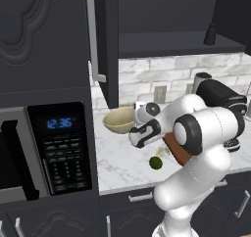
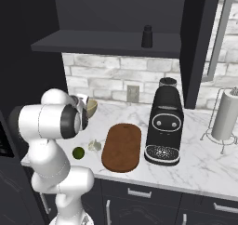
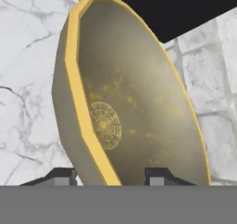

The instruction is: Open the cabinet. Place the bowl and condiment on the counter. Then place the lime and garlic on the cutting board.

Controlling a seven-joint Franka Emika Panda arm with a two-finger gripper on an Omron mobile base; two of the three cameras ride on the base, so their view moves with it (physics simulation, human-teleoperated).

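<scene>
Bowl [image 3: 139, 107] rim btwn gripper [image 3: 111, 174] fingertips

- A white marble counter [image 2: 204, 161] with grey veining carries an oval reddish-brown cutting board [image 2: 122, 146], bare on top.
- A black coffee machine [image 2: 164, 126] stands just right of the board.
- A green lime [image 2: 78, 152] and a pale garlic [image 2: 95, 145] bulb lie on the marble just left of the board.
- A paper-towel holder [image 2: 224, 117] stands at the far right.
- Above, 1 dark cabinet shelf [image 2: 93, 45] bears a small black condiment [image 2: 147, 36] bottle.
</scene>
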